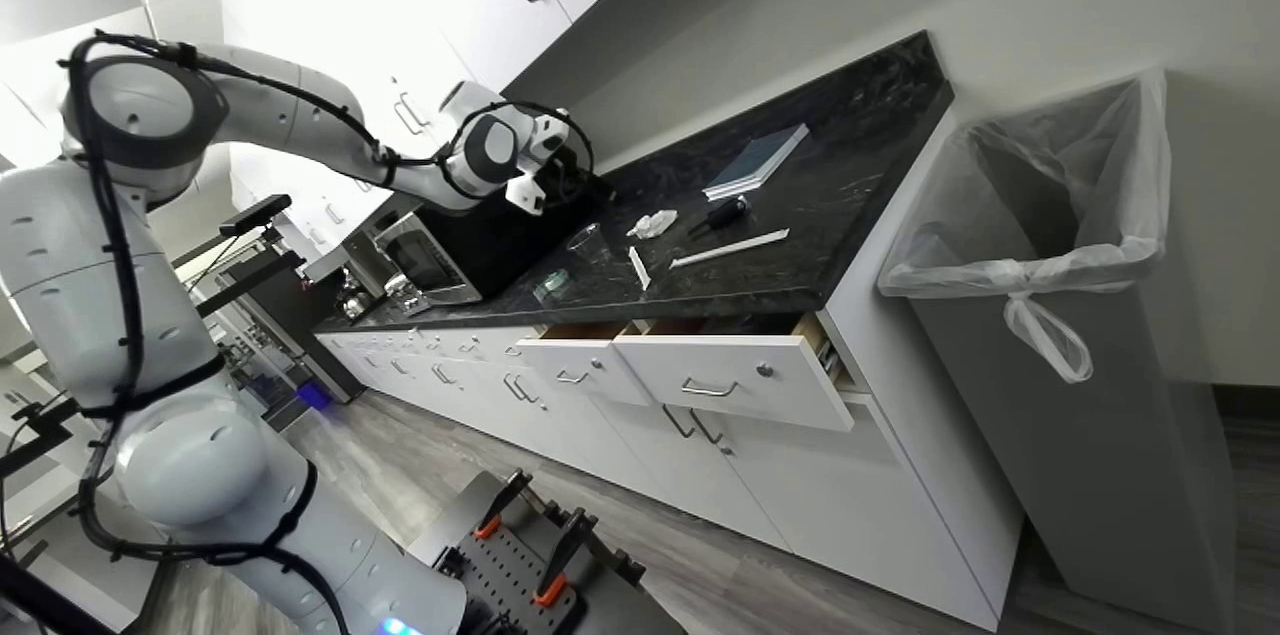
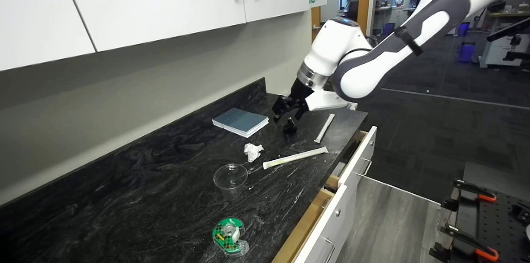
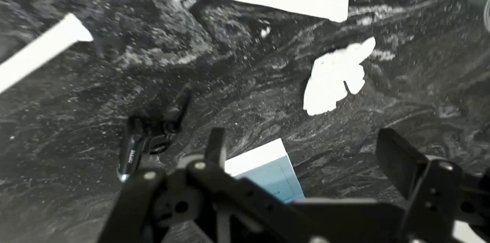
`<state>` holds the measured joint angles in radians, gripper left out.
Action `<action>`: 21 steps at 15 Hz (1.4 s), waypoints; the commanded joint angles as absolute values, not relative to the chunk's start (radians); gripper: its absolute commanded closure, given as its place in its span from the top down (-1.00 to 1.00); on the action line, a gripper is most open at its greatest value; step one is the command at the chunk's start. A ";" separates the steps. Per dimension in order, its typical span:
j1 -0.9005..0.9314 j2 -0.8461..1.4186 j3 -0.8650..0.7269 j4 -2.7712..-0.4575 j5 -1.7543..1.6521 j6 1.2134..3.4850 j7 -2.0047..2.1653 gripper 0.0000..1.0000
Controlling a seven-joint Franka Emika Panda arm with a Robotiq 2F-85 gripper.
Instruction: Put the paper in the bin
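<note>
The crumpled white paper (image 1: 653, 224) lies on the dark counter in both exterior views (image 2: 253, 152). In the wrist view the paper (image 3: 335, 76) sits ahead of my fingertips and apart from them. My gripper (image 3: 302, 137) is open with nothing between its fingers. It hovers above the counter in an exterior view (image 2: 287, 117), and in an exterior view its fingers (image 1: 590, 189) are dark and hard to make out. The tall grey bin (image 1: 1080, 435), lined with a white bag knotted over the rim, stands at the counter's end. It is out of the wrist view.
On the counter (image 2: 145, 205) lie blue notebooks (image 2: 241, 121), a black tool (image 2: 290, 127), two white paper-wrapped strips (image 2: 296, 158) (image 2: 325, 128), a clear cup (image 2: 230, 178) and a green tape dispenser (image 2: 229, 236). Two drawers (image 1: 735, 375) stand open below. Cabinets (image 2: 165, 2) hang above.
</note>
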<state>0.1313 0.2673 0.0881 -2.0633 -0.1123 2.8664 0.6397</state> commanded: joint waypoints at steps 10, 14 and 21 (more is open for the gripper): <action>0.407 0.763 -0.134 -1.459 -0.094 2.742 0.941 1.00; 0.405 0.818 -0.123 -1.373 -0.094 2.636 0.933 1.00; 0.400 0.867 -0.118 -1.286 -0.106 2.546 0.934 0.02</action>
<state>0.3999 0.8373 -0.1164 -1.3521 -0.1101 2.5982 0.9283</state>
